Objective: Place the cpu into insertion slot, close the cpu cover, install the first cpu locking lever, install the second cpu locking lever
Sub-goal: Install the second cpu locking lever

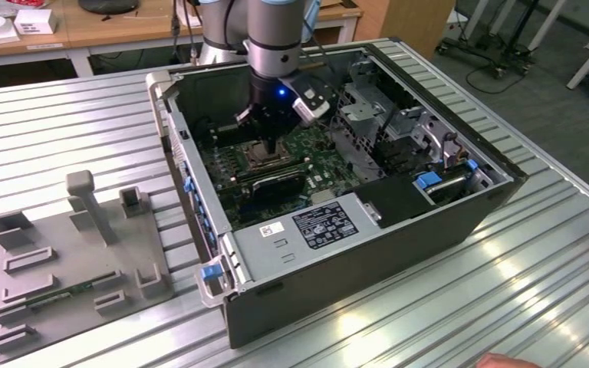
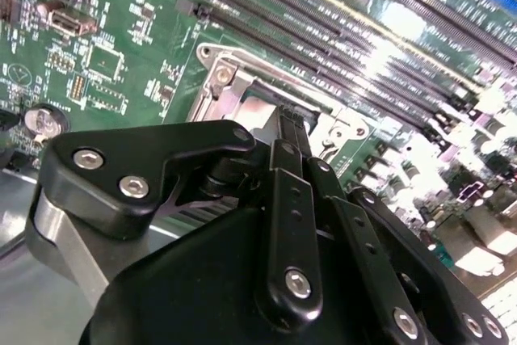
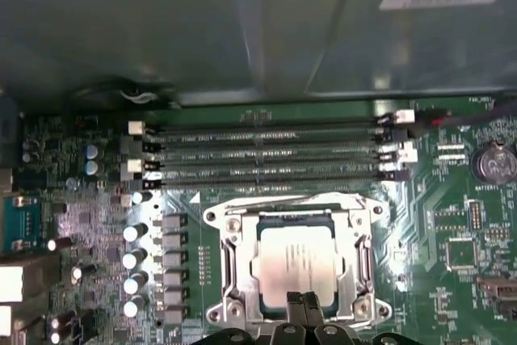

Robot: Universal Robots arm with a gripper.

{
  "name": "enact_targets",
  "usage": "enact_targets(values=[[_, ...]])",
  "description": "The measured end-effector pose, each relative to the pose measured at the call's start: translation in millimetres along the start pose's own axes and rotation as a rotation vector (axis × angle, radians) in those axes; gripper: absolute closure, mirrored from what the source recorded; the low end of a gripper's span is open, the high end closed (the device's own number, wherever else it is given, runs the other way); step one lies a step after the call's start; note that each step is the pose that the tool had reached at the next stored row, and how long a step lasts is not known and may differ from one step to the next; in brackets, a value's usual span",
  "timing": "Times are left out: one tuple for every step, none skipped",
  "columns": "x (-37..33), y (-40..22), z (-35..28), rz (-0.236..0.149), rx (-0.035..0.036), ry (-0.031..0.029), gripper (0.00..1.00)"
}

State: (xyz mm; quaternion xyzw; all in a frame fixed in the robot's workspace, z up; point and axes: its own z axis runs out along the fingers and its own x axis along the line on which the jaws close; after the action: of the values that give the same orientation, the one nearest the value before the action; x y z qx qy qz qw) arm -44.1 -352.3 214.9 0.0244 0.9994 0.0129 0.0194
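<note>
The cpu [image 3: 295, 256], with its tan-silver top, lies flat in the insertion slot [image 3: 292, 313] on the green board. The silvery cpu cover [image 3: 233, 258] lies down around it, and the chip shows through the cover's window. My gripper [image 3: 300, 303] is shut with nothing seen between its fingers, its tips just over the cover's near edge. In the second wrist view the black fingers [image 2: 289, 131] stand together over the insertion slot [image 2: 230, 90]. In the exterior view the gripper [image 1: 266, 152] reaches down into the open computer case, right above the insertion slot [image 1: 257, 162].
Long black memory slots [image 3: 258, 151] run beside the socket, and a row of capacitors [image 3: 133, 258] stands on its other side. Case walls [image 1: 376, 253] and a drive cage [image 1: 376, 123] surround the board. A grey fixture plate [image 1: 70, 261] sits at the exterior view's left. A hand [image 1: 509, 360] shows at the table's edge.
</note>
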Motion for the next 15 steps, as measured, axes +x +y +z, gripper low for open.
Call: enact_targets(values=[[0.1, 1.3, 0.1, 0.0, -0.0003, 0.0, 0.89], [0.1, 2.5, 0.1, -0.001, -0.0007, 0.0001, 0.89], [0.2, 3.6, 0.1, -0.002, -0.0016, 0.0002, 0.89], [0.3, 4.6, 0.1, -0.004, -0.0026, 0.0003, 0.89], [0.3, 5.5, 0.1, -0.006, -0.0032, 0.0003, 0.89], [0.3, 6.0, 0.2, -0.011, -0.0039, 0.0005, 0.89], [0.3, 6.2, 0.1, -0.017, -0.0045, 0.0007, 0.89], [0.3, 6.3, 0.2, -0.023, -0.0054, 0.0009, 0.89], [0.3, 6.5, 0.2, -0.03, -0.0061, 0.0011, 0.89], [0.3, 6.7, 0.2, -0.038, -0.0068, 0.0013, 0.89], [0.3, 6.9, 0.2, -0.045, -0.0073, 0.0016, 0.89], [0.4, 7.3, 0.3, -0.052, -0.0078, 0.0017, 0.89], [0.4, 7.9, 0.3, -0.054, -0.0078, 0.0018, 0.89], [0.5, 8.5, 0.3, -0.054, -0.0079, 0.0019, 0.89], [0.5, 9.3, 0.4, -0.054, -0.008, 0.0019, 0.89]])
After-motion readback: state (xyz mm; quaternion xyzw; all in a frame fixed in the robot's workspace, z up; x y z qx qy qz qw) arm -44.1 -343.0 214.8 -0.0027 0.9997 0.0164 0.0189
